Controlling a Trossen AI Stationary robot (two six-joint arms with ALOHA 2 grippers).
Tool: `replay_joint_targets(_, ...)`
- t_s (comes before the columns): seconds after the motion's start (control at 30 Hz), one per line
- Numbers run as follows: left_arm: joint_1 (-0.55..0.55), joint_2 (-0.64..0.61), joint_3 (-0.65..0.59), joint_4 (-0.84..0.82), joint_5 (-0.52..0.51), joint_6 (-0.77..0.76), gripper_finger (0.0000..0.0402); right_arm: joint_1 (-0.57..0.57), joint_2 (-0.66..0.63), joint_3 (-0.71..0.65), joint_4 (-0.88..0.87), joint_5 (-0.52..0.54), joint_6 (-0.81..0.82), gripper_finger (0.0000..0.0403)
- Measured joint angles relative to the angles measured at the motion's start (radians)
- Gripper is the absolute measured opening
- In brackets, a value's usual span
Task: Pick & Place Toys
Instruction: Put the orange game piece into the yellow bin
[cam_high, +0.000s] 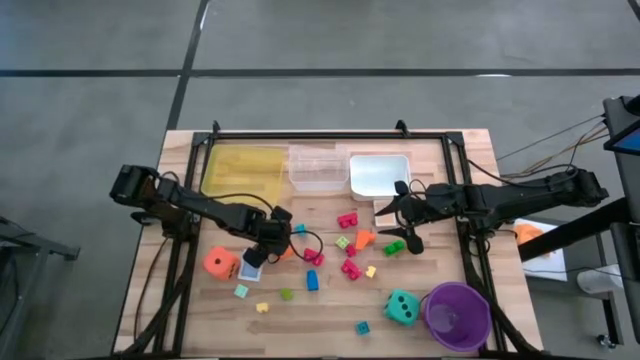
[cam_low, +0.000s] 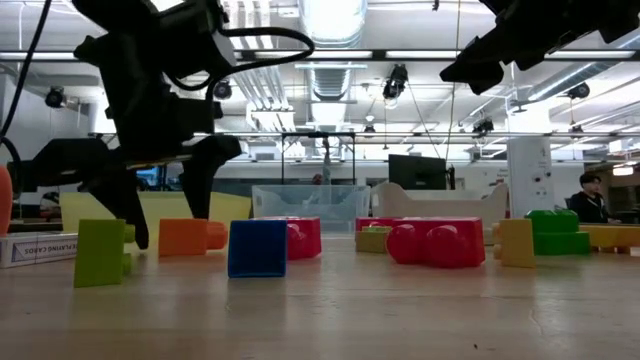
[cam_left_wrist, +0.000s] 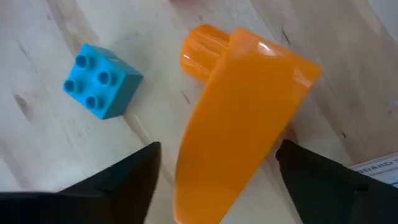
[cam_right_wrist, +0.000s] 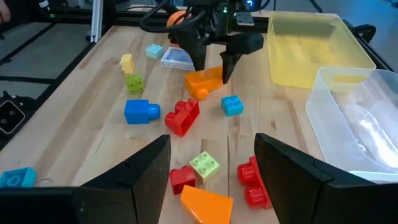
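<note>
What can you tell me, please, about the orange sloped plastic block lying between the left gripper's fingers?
The orange sloped plastic block is smooth and glossy, a wedge with a slanted face and one round stud at its end. It lies on the bare wooden table, near the middle, beside a small light-blue studded brick that stands apart from it. The left gripper is down over it, its dark fingers straddling the wedge on either side with gaps showing, so nothing grips it yet. The box of cards lies close by.
</note>
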Motion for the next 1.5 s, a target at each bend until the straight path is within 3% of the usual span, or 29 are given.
replay_joint_targets(0.23,0.000,0.000,-0.007,0.012,0.020,0.023,0.0235,0.000,0.000,0.000,0.001,0.001,-0.006,0.0230)
replay_joint_targets(0.47,0.000,0.000,-0.007,0.014,0.015,0.023,0.0129,0.000,0.000,0.000,0.001,0.003,-0.009,0.0230)
replay_joint_targets(0.77,-0.001,-0.010,0.028,-0.020,-0.021,-0.079,0.0129,0.000,0.000,0.000,0.002,0.003,-0.009,0.0230)
replay_joint_targets(1.0,0.000,-0.100,0.118,-0.108,-0.024,-0.227,0.0129,0.000,0.001,-0.001,0.004,0.003,-0.009,0.0230)
replay_joint_targets(1.2,0.009,-0.248,0.154,-0.176,-0.180,-0.424,0.0129,0.000,0.001,-0.002,0.003,0.002,-0.009,0.0230)
replay_joint_targets(1.3,0.038,-0.330,0.157,-0.208,-0.253,-0.537,0.0129,0.000,0.001,-0.002,0.003,0.002,-0.018,0.0230)
replay_joint_targets(1.5,0.193,-0.447,0.157,-0.333,-0.278,-0.692,0.0129,0.000,0.001,-0.004,0.002,0.000,-0.027,0.0230)
